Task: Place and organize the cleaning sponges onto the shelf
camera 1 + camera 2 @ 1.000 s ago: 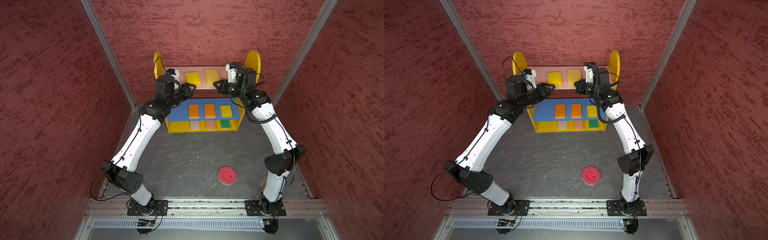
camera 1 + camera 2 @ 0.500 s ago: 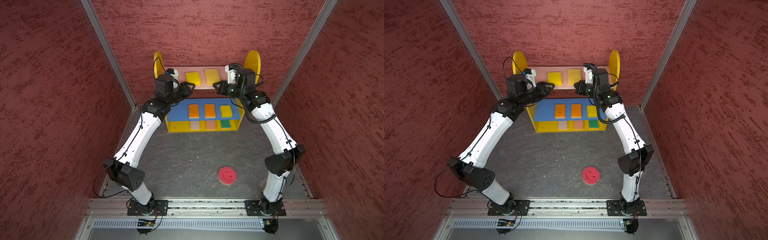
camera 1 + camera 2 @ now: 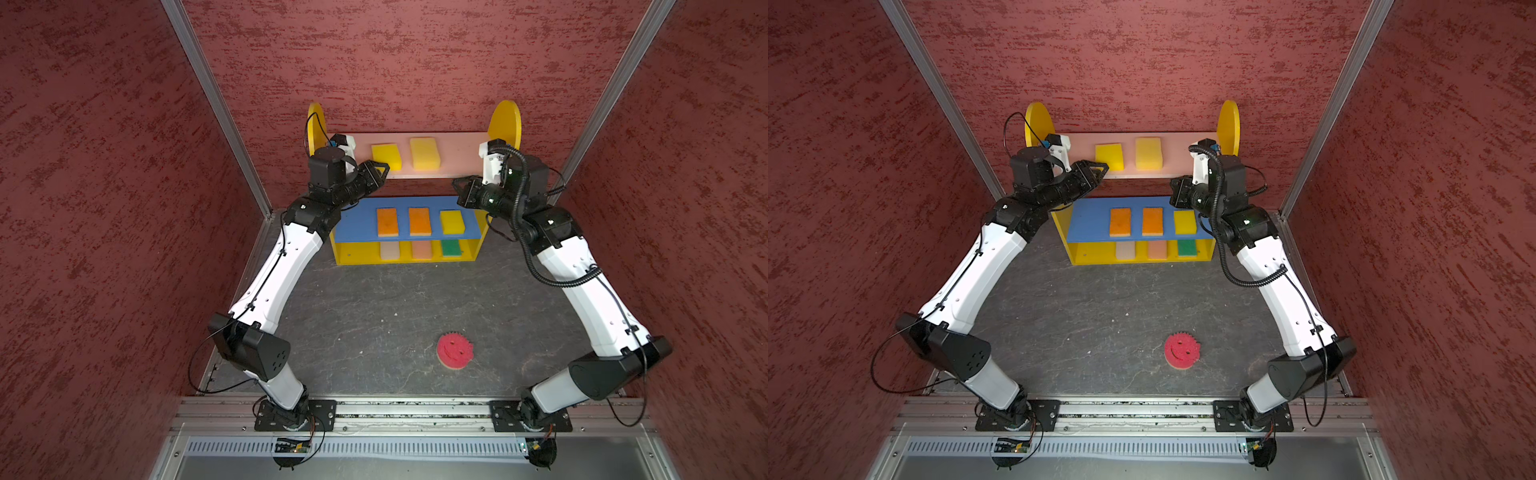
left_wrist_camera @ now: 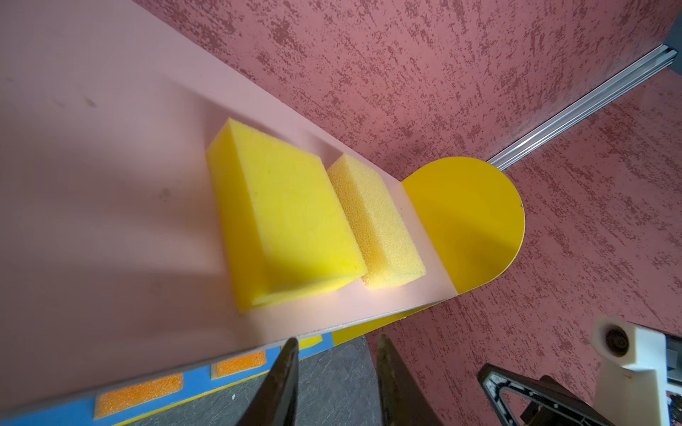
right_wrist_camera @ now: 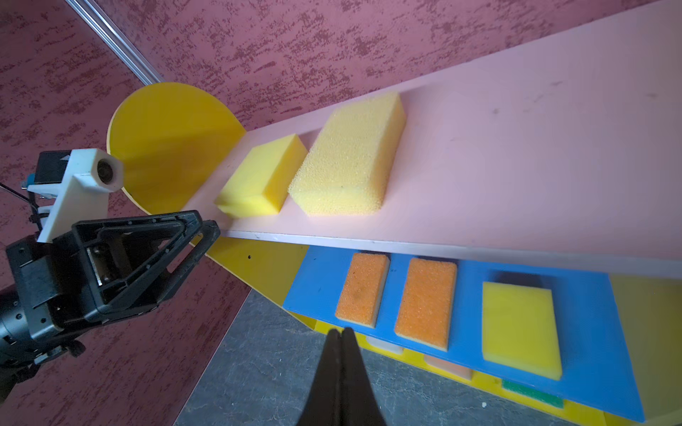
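Note:
The shelf stands against the back wall. Two yellow cleaning sponges lie on its pink top board. Two orange ones and a yellow one lie on the blue board. Cream, peach and green ones sit on the bottom board. A round pink smiley sponge lies on the floor in front. My left gripper is open and empty, at the top board's front edge beside the left yellow sponge. My right gripper is shut and empty, in front of the shelf's right part.
Red textured walls close in on both sides and behind the shelf. The dark grey floor stretches between the shelf and the arm bases. The yellow round-topped side panels rise above the top board. The left gripper shows in the right wrist view.
My left arm has reached slightly farther towards the top board's front edge. The right arm has moved to the right, and all sponges have stayed where they were.

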{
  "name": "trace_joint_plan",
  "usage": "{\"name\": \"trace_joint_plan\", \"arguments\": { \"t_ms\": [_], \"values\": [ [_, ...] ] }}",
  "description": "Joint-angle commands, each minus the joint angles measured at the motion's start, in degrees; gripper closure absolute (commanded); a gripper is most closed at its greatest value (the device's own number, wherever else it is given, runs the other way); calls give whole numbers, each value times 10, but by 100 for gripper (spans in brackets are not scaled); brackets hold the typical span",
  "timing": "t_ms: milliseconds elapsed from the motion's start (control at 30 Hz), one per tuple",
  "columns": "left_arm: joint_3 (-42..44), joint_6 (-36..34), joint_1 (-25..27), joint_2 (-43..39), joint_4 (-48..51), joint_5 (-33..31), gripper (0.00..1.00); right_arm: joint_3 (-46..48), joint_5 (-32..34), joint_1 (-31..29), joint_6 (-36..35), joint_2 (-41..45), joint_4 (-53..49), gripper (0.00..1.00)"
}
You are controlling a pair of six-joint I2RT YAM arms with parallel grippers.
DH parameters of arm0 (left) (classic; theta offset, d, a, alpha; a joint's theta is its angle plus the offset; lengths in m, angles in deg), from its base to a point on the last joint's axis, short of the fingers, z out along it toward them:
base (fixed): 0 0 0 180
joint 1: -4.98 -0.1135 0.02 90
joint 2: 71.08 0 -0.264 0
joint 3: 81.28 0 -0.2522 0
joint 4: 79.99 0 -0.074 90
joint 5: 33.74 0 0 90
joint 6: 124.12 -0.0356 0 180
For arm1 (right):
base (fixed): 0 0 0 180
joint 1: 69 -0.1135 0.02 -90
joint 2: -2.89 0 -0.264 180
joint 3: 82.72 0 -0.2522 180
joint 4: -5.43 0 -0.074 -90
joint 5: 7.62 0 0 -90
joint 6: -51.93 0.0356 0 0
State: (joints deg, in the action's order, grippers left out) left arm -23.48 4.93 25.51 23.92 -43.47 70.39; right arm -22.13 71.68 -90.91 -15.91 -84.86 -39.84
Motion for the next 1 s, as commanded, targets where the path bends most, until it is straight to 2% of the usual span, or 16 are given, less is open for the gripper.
{"name": "trace_joint_plan", "arguments": {
  "t_ms": [0, 967],
  "values": [
    [-21, 1, -4, 14, -19, 5, 65, 14, 25, 2, -4, 3, 16, 100],
    [-56, -3, -12, 47, -7, -2, 65, 30, 16, 5, 0, 11, 25, 98]
  ]
}}
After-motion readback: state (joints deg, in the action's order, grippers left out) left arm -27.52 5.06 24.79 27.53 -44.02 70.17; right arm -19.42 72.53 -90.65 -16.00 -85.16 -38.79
